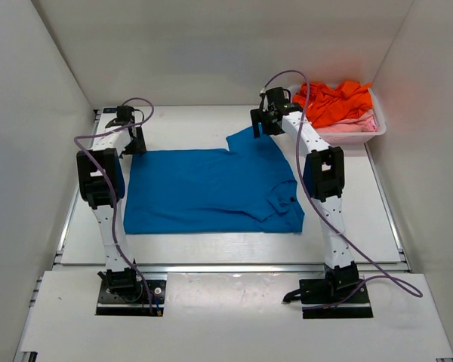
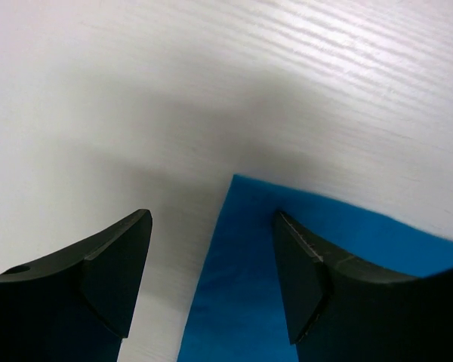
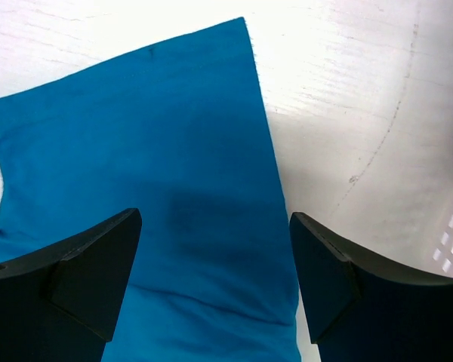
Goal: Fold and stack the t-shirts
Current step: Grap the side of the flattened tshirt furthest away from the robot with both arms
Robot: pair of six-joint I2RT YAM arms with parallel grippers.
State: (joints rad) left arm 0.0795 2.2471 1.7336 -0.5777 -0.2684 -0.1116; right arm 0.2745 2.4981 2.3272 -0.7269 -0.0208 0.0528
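Left gripper (image 2: pixel 211 294) gapes wide over blue t-shirt (image 1: pixel 211 188) corner; right gripper (image 3: pixel 211 302) gapes over sleeve. Best: lower both evenly, pinch edges simultaneously.

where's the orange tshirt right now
In the top view, the crumpled vivid orange cloth t-shirt lies far right, heaped in the white plastic lattice basket over a pale pink cloth shirt, just beyond the right claw.
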